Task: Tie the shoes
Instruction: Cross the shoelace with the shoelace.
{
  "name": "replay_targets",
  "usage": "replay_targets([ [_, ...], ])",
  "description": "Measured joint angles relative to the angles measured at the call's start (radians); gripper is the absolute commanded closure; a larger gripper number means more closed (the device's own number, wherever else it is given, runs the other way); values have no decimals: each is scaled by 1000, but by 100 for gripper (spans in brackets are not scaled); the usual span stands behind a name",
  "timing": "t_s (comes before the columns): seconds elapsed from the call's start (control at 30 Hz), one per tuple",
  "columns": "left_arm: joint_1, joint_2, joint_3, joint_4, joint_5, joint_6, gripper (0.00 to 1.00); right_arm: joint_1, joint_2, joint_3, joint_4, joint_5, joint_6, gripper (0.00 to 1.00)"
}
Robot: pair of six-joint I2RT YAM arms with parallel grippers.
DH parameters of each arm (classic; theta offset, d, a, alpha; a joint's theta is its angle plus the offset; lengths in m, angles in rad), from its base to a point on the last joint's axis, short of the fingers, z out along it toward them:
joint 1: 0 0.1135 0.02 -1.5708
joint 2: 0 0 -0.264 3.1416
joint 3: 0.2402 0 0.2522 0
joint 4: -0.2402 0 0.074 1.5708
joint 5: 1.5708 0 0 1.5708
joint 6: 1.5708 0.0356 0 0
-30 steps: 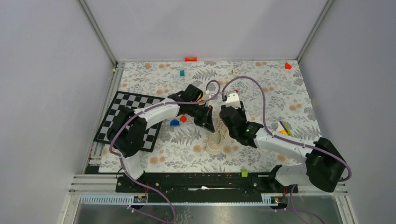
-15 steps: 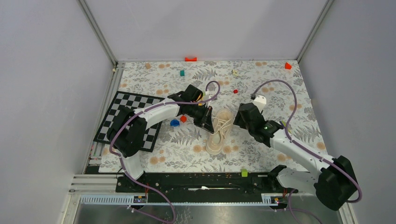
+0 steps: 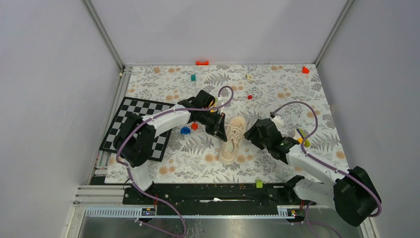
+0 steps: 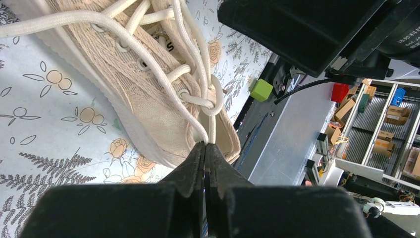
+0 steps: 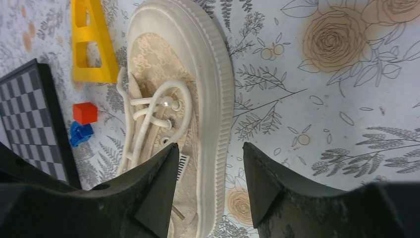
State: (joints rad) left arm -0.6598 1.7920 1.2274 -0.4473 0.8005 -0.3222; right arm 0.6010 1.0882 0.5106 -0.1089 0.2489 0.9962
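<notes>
Pinching a cream lace (image 4: 173, 104) in its closed left gripper (image 4: 205, 148), the robot should, I reckon, hold it taut while the open, empty right gripper (image 5: 209, 151), beside the sneaker (image 3: 230, 144) on the floral table (image 3: 297, 84), takes the loose lace end (image 5: 120, 82).

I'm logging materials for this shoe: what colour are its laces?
The laces are pale cream, clearest in the left wrist view.
</notes>
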Motion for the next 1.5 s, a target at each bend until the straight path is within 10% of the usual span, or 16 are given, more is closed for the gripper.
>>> replay_targets([
  [0.57, 0, 0, 0, 0, 4, 0, 100, -31, 103, -33, 216, -124, 146, 48],
  [0.9, 0, 0, 0, 0, 8, 0, 100, -34, 140, -33, 254, -155, 178, 100],
  [1.5, 1, 0, 0, 0, 8, -3, 100, -74, -9, 143, -34, 80, -101, 100],
])
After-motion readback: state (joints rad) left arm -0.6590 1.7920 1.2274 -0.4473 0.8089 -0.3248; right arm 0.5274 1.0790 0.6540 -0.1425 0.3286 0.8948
